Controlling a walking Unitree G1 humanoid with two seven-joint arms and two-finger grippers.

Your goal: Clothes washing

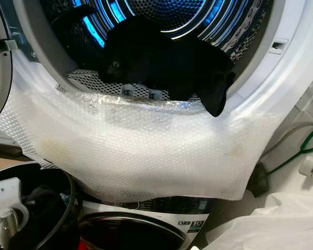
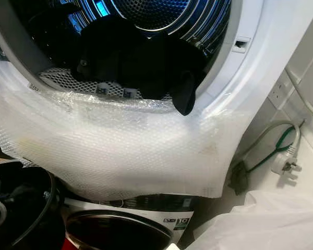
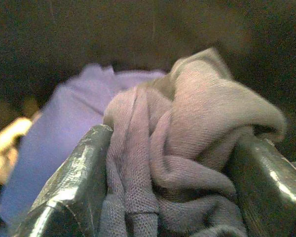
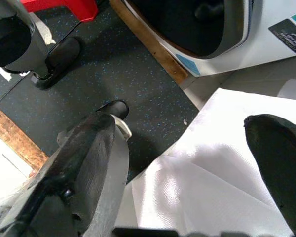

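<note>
Left gripper (image 3: 170, 197): its two black fingers are pinching a bunched grey-mauve knit garment (image 3: 197, 148), low inside the black laundry basket (image 1: 60, 208), with a purple cloth (image 3: 64, 143) lying just behind.
Doing it well: judging from the bunching, the lift should be going straight up, clearing the basket rim before swinging toward the drum.
Right gripper (image 4: 187, 163): it is hanging idle, fingers spread apart, over a white plastic sheet (image 4: 207, 187) and speckled floor.
Bubble wrap (image 1: 141, 151): it is draping the door sill, so the garment should be passing over it without snagging.
Drum (image 1: 146, 15): a black garment (image 1: 161, 62) is already lying inside, one end dangling over the lip.
</note>
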